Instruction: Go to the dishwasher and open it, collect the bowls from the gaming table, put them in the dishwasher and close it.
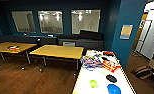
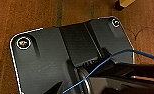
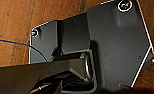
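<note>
I can't tell either tool's state; driving closer, I risk nudging the worktop (image 1: 125, 75), sliding the green bowl (image 1: 93, 83) and blue bowl (image 1: 114, 88).

**Location: office break room or lounge**

Dark teal walls (image 1: 68, 6) carry interior glass windows (image 1: 50, 22) facing a lit corridor. Light wooden desks (image 1: 58, 51) stand on a brown wood-plank floor (image 1: 30, 80). A dark low sofa (image 1: 80, 41) lines the rear wall. A long white-topped desk with a yellowish edge (image 1: 98, 77) holds assorted packets. A notice poster (image 1: 126, 31) hangs on a teal pillar.
</note>
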